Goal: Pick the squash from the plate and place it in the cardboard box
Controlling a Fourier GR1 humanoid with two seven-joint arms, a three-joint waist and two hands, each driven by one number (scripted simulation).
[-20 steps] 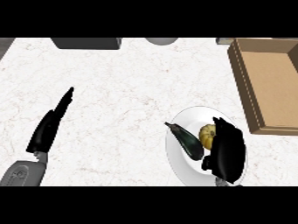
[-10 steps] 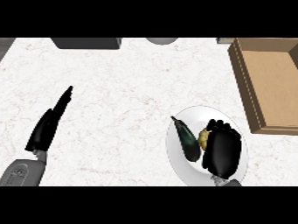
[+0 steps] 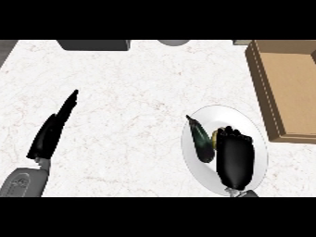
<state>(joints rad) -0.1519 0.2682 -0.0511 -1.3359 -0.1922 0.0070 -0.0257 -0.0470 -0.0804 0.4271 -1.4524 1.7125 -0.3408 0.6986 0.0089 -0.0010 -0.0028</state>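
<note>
Yellow squash (image 3: 202, 140) lies on the plate (image 3: 209, 115), mostly under the right hand (image 3: 235, 158), whose fingers (image 3: 230, 135) curl over it; contact unclear. Probably stiff, smooth, slippery: take its middle. Box (image 3: 292, 78) beyond. Left hand (image 3: 51, 131) hovers straight above the tabletop (image 3: 133, 92).

squash (image 3: 216, 135) mostly hidden under right robot hand (image 3: 235, 157), cardboard box (image 3: 293, 88) cut off at right edge

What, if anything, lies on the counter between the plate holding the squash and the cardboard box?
Nothing visible. The squash sits on the plate under the right hand, which covers most of it. Only bare counter separates the plate from the cardboard box, apart from the box's own near wall.
</note>
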